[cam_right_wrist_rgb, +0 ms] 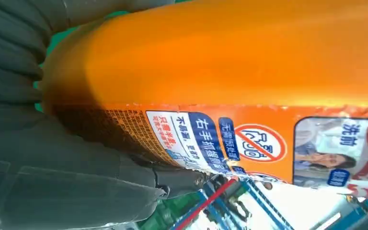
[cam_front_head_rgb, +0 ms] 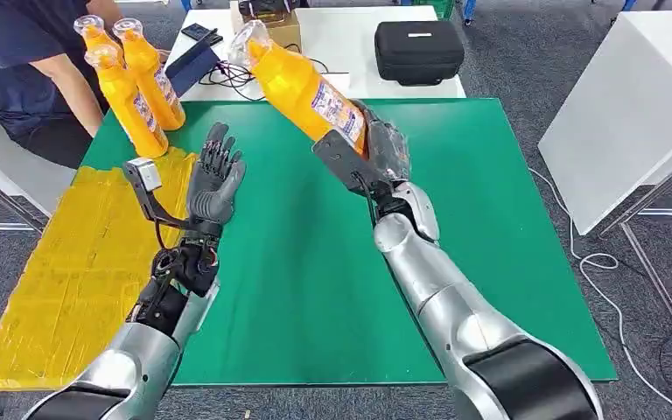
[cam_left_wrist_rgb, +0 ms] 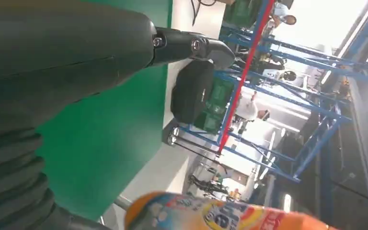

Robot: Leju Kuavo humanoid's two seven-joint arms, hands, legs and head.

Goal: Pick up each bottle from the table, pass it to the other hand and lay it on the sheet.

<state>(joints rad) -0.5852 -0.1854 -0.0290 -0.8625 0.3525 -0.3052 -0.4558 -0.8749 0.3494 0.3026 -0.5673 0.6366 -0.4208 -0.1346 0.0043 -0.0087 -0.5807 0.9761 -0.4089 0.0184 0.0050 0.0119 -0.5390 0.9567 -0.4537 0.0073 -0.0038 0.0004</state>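
Observation:
My right hand (cam_front_head_rgb: 383, 147) grips an orange bottle (cam_front_head_rgb: 302, 83) by its lower end and holds it in the air above the green table (cam_front_head_rgb: 490, 227), tilted with its clear cap up and to the left. The right wrist view shows that bottle (cam_right_wrist_rgb: 230, 72) close up, with the hand (cam_right_wrist_rgb: 52, 163) wrapped around it. My left hand (cam_front_head_rgb: 214, 175) is raised, open, fingers up, a little left of the bottle and not touching it. In the left wrist view the bottle (cam_left_wrist_rgb: 220, 213) lies just beyond the hand (cam_left_wrist_rgb: 76, 52). Three more orange bottles (cam_front_head_rgb: 131, 87) stand at the table's far left corner. The yellow sheet (cam_front_head_rgb: 70, 271) covers the table's left side.
A person in a dark shirt (cam_front_head_rgb: 26, 61) is beside the three bottles at the far left. A white table behind holds a black case (cam_front_head_rgb: 418, 51), a dark tablet (cam_front_head_rgb: 191, 63) and cables. A white panel (cam_front_head_rgb: 630, 114) stands to the right.

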